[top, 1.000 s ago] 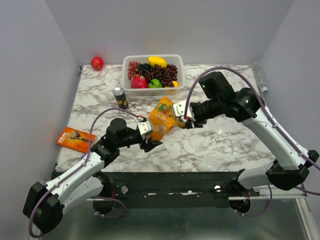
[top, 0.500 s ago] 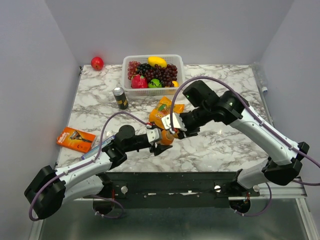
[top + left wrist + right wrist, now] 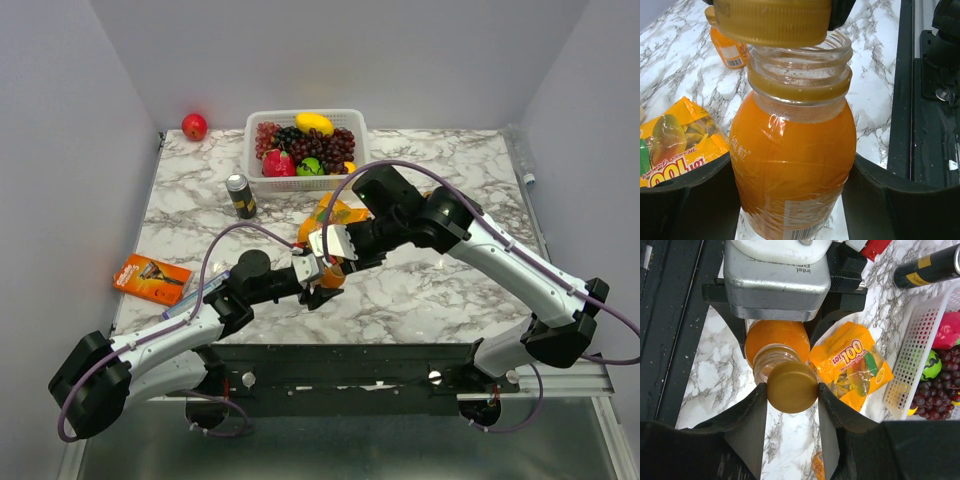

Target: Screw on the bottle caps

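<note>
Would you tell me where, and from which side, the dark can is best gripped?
I'd grip the dark can around the middle of its round body, jaws level, coming from the near side: it stands upright, and the white basket crowds its far right side.

Left gripper (image 3: pixel 322 277): reaching in from the near left, clasping an orange bottle (image 3: pixel 334 276) over the front middle of the marble table (image 3: pixel 450 280).
Right gripper (image 3: pixel 338 260): angled down onto the bottle's top; its fingers pinch the gold cap.
Snack packet (image 3: pixel 338 211): orange, flat, just behind the grippers.
Basket (image 3: pixel 256 165): white, at the back, heaped with fruit.
Can (image 3: pixel 240 195): dark, silver-topped, upright, near the basket's front left corner.
Apple (image 3: pixel 194 126): red, back left corner.
Orange box (image 3: pixel 152 277): flat at the left edge.
</note>
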